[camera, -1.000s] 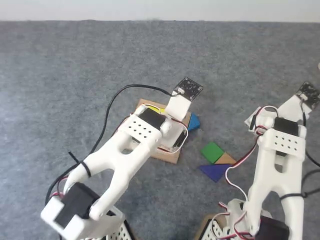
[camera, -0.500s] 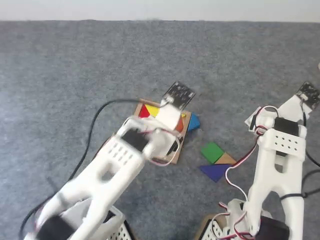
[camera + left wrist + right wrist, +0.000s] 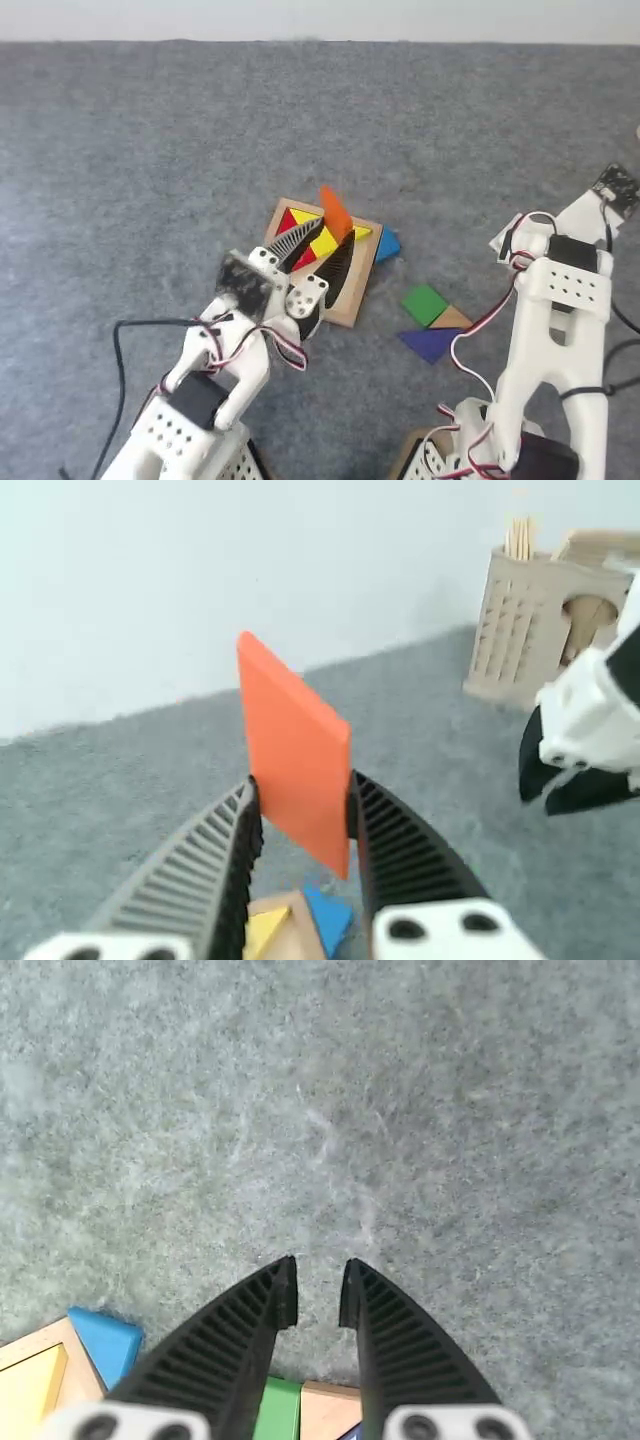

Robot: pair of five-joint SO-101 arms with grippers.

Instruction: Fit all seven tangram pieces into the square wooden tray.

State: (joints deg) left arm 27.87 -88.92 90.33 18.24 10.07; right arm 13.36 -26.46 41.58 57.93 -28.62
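Grey carpet covers the worktop (image 3: 150, 150); left gripper (image 3: 300, 788) clenches an orange piece (image 3: 293, 740) above the tray (image 3: 345, 315), probably to reseat it; right gripper (image 3: 318, 1290) hangs parted, empty.

The square wooden tray (image 3: 347, 312) lay flat, holding a red triangle (image 3: 288, 221) and a yellow piece (image 3: 322, 241). An orange four-sided flat piece (image 3: 295, 750) stood on edge above the tray, pinched in the left gripper (image 3: 300, 785). A blue piece (image 3: 388, 244) lay just beside the tray's rim. A green square (image 3: 424, 303), a tan triangle (image 3: 453, 318) and a dark purple triangle (image 3: 428, 344) lay grouped, touching one another, apart from the tray.
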